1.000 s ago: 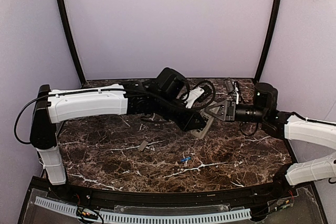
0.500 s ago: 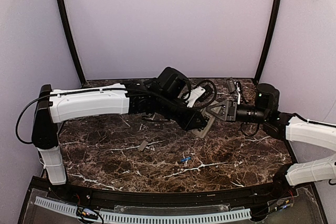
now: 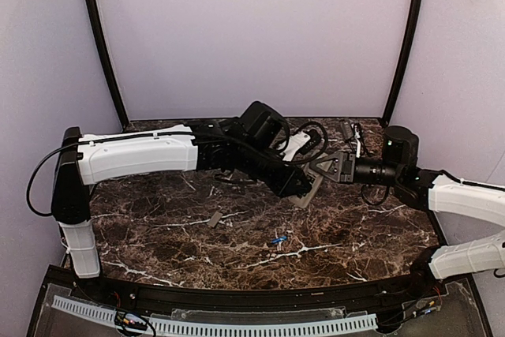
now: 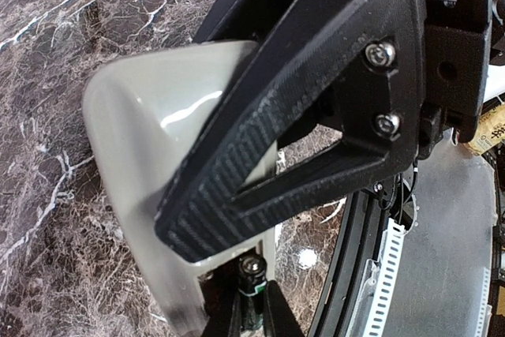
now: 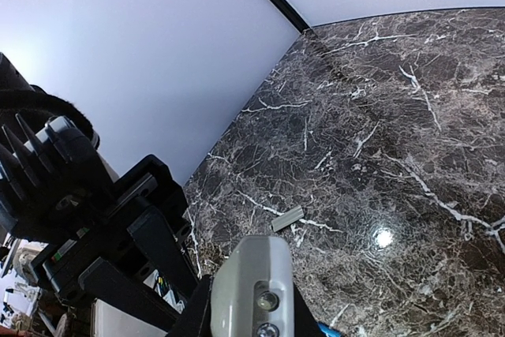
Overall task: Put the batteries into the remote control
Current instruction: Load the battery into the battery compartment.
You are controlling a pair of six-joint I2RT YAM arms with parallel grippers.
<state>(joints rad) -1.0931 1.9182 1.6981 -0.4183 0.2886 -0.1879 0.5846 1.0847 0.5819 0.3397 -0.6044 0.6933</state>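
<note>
Batteries (image 3: pixel 276 239), two; remote control (image 4: pixel 150 140), one; grey cover piece (image 3: pixel 215 219), one

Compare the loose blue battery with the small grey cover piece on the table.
The battery is blue and slim; the cover piece is grey and flat. The battery lies nearer the front edge and further right than the cover piece. Both lie loose on the marble table.

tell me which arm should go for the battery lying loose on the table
Left, likely. The right pincer is shut on the remote control, steadying it. The left pincer is free once its pinched battery is seated, and the loose battery lies just nearside of it.
</note>
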